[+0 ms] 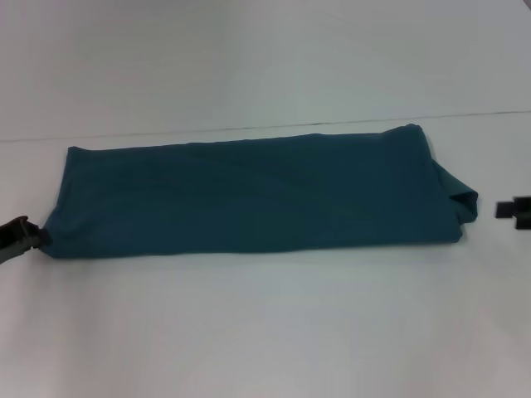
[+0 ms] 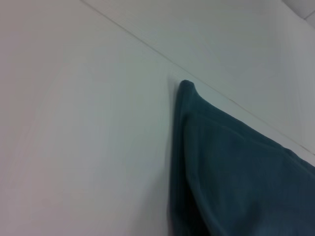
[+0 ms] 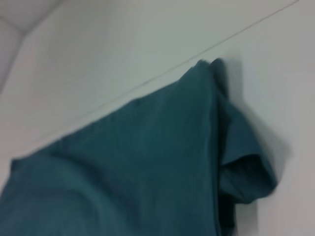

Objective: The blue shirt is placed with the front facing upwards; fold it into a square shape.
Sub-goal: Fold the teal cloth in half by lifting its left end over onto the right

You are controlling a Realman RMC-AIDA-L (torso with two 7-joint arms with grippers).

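Observation:
The blue shirt lies on the white table folded into a long plain teal band running left to right; no lettering shows. A sleeve fold sticks out at its right end. My left gripper is at the picture's left edge, right against the shirt's near left corner. My right gripper is at the right edge, a short gap away from the shirt's right end. The left wrist view shows the shirt's left end. The right wrist view shows its right end with the sleeve fold.
The white table stretches in front of the shirt and to both sides. A thin seam line runs across the table just behind the shirt's far edge.

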